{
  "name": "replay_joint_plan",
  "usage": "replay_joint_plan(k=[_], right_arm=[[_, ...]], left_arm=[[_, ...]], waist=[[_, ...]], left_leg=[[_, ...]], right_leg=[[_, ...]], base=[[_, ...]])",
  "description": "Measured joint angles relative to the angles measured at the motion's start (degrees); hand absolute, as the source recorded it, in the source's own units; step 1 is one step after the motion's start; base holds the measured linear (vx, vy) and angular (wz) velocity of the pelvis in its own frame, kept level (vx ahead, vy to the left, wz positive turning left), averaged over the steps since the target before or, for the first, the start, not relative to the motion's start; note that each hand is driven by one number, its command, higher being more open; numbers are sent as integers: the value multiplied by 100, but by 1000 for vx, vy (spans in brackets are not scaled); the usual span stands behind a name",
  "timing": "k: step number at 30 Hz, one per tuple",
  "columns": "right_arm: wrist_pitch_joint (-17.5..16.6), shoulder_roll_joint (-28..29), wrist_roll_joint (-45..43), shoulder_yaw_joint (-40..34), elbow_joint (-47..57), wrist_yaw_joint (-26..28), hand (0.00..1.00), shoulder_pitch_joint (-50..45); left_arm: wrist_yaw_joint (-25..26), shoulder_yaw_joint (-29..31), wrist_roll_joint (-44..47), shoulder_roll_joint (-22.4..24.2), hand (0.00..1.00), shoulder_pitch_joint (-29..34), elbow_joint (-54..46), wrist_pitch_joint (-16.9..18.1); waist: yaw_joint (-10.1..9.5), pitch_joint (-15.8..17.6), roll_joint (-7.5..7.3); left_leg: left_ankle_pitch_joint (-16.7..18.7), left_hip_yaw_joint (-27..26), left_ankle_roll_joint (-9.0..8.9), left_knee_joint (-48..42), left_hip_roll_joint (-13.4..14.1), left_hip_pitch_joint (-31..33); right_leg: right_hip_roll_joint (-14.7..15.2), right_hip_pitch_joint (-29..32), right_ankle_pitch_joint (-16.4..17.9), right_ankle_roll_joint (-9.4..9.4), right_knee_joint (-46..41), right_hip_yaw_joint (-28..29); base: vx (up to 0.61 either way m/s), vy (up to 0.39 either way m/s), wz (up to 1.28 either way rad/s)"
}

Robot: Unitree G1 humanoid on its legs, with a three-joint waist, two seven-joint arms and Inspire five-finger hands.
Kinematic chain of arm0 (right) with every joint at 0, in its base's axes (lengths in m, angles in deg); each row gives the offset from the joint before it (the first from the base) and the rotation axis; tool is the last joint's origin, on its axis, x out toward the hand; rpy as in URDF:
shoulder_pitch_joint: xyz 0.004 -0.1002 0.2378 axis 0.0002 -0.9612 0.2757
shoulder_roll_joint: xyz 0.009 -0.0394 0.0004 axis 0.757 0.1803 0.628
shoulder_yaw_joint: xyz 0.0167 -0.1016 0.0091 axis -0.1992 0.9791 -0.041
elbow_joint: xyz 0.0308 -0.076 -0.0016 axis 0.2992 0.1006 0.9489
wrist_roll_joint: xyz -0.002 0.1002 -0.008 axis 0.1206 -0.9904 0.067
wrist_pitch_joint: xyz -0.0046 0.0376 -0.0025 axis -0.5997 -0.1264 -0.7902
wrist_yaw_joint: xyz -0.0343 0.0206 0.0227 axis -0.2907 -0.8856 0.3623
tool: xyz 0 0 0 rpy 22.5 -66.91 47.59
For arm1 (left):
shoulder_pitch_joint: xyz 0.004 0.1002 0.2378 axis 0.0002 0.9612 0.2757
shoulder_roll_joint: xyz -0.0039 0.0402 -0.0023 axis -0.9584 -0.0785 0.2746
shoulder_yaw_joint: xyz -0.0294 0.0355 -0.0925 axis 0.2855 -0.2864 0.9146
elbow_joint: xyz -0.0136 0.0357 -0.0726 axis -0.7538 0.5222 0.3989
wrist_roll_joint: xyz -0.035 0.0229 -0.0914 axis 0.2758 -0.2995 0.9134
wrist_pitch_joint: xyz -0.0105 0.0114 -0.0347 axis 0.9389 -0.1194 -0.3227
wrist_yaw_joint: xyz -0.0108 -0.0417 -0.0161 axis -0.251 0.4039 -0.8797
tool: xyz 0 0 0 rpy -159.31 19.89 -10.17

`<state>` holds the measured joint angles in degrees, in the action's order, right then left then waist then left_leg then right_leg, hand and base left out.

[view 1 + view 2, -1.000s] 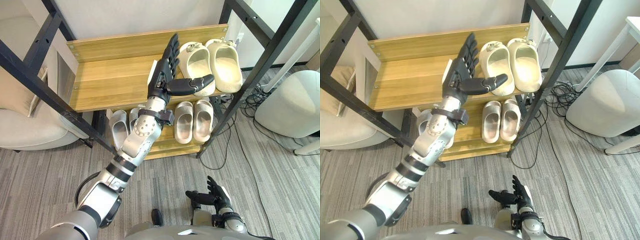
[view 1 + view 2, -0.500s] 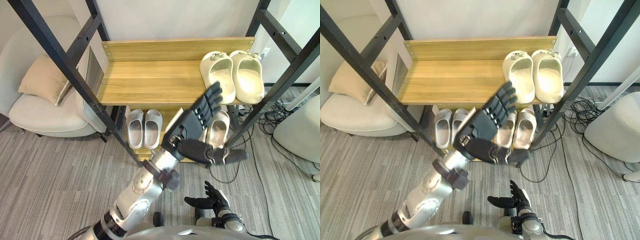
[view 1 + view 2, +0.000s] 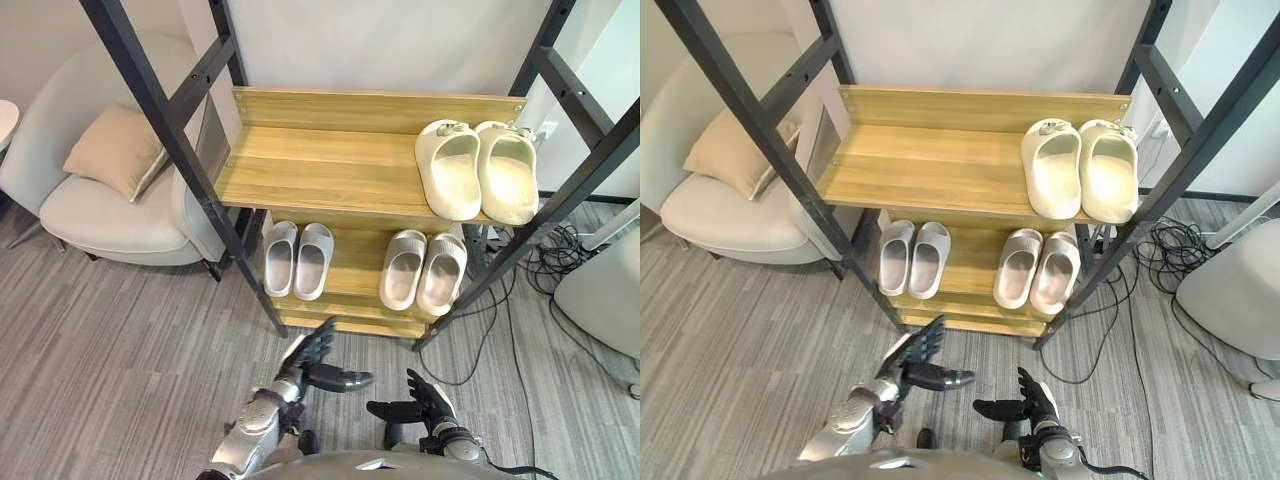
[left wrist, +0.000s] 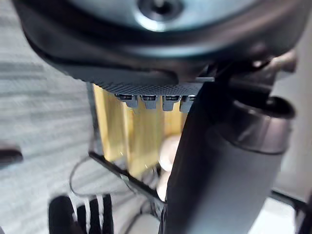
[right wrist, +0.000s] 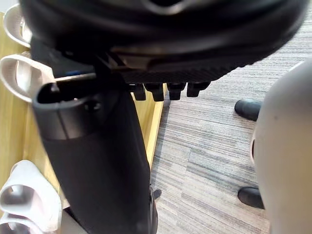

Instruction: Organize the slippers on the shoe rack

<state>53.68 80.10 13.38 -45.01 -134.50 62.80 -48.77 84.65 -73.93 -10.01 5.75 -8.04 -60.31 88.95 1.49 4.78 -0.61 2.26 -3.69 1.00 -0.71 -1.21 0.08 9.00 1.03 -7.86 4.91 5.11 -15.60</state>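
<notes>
A wooden shoe rack in a black frame holds three pairs of slippers. A cream pair lies at the right of the upper shelf. On the lower shelf stand a pale grey pair at the left and a beige pair at the right. My left hand hangs low over the floor in front of the rack, open with straight fingers and nothing in it. My right hand is beside it, open and empty too.
A light armchair with a tan cushion stands left of the rack. Cables trail on the grey floor at the right, by a rounded white seat. The left half of the upper shelf is bare wood.
My left arm has dropped from shelf height down to the floor in front of the rack, still open and empty. The camera view has shifted; the slippers lie as before.
</notes>
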Motion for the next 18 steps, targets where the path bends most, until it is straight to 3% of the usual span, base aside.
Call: replay_joint_plan(k=[7,18], right_arm=[[-1,209,60,-350,-167,-98,100,21],[3,333,169,-541,-400,-140,100,115]], left_arm=[[590,1225,-978,130,100,10,1537,-3],[885,1968,-1098,441,100,109,2093,-49]], waist=[[-23,-11,-152],[-127,107,-210]], left_leg=[[1,-67,-33,136,0,-109],[43,-293,-38,136,53,-372]], right_leg=[[-5,-12,8,14,2,65],[-68,-160,12,19,-2,308]], base=[[0,8,-4],[-2,7,-12]])
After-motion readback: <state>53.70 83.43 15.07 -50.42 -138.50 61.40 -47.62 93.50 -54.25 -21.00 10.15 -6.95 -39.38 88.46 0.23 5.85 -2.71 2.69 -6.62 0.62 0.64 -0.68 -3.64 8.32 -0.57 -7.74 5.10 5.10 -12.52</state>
